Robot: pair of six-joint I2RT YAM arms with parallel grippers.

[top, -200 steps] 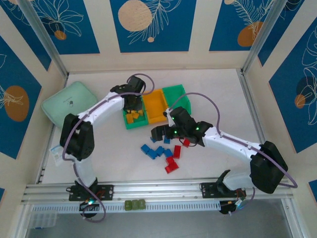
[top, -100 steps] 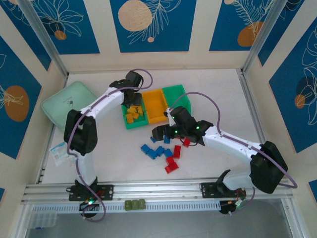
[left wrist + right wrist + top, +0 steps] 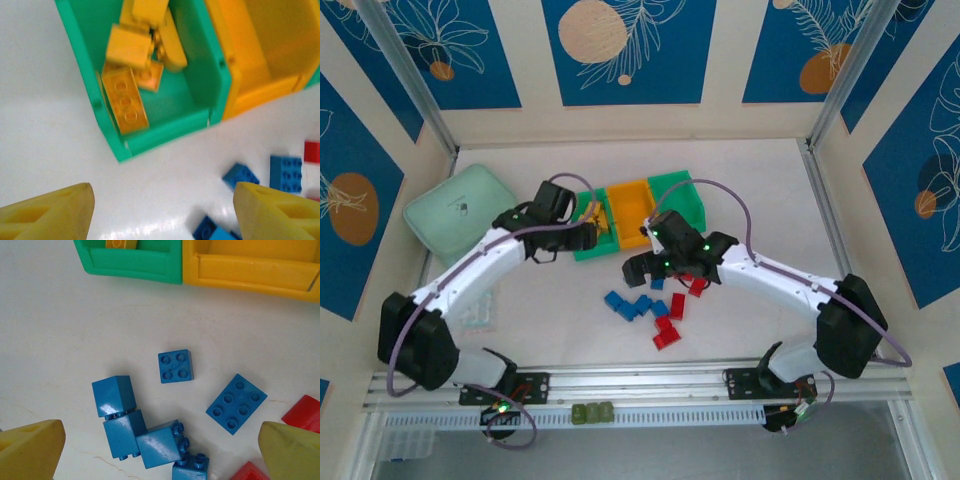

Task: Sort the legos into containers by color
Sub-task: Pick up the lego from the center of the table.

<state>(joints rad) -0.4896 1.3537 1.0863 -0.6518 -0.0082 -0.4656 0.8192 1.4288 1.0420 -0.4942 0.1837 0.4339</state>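
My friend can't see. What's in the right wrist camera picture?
Several blue bricks lie loose on a white table, with red bricks at the lower right. A green bin and a yellow bin sit side by side along the top; two yellow fingertips stand wide apart at the bottom corners.

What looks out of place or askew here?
Nothing looks damaged or spilled. The yellow bricks lie in a jumble in the left green bin, one tilted against its wall. Blue bricks and red bricks lie loose on the table.

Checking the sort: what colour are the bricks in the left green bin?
The bricks in that bin are yellow-orange; clearest from the left wrist.
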